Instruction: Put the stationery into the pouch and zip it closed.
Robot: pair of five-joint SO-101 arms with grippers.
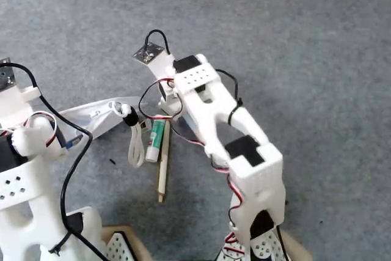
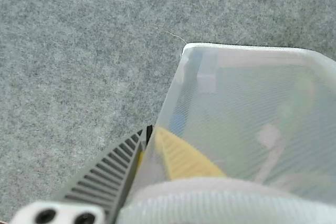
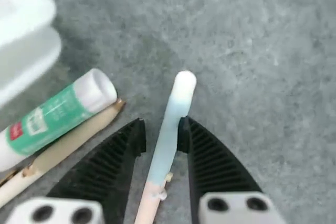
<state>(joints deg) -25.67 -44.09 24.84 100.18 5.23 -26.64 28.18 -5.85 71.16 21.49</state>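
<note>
A translucent white mesh pouch (image 1: pixel 98 117) (image 2: pixel 252 108) lies at the left, and my left gripper (image 2: pixel 149 132) is shut on one of its corners; one finger shows yellow through the mesh. A bundled white cable lies at the pouch's end. Beside it lie a green-labelled glue stick (image 1: pixel 157 140) (image 3: pixel 58 111) and a wooden pencil (image 1: pixel 164 163) (image 3: pixel 63 142). My right gripper (image 1: pixel 168 109) (image 3: pixel 160 124) is low over the table, open, straddling a pale blue pen (image 3: pixel 170 124) that lies flat. One finger touches the pen and a small gap remains at the other.
Grey carpet-like cloth (image 1: pixel 305 59) covers the table, with free room to the right and far side. Red, black and white cables (image 1: pixel 156 93) loop around the right arm's wrist. A black cable (image 1: pixel 67 175) runs along the left arm.
</note>
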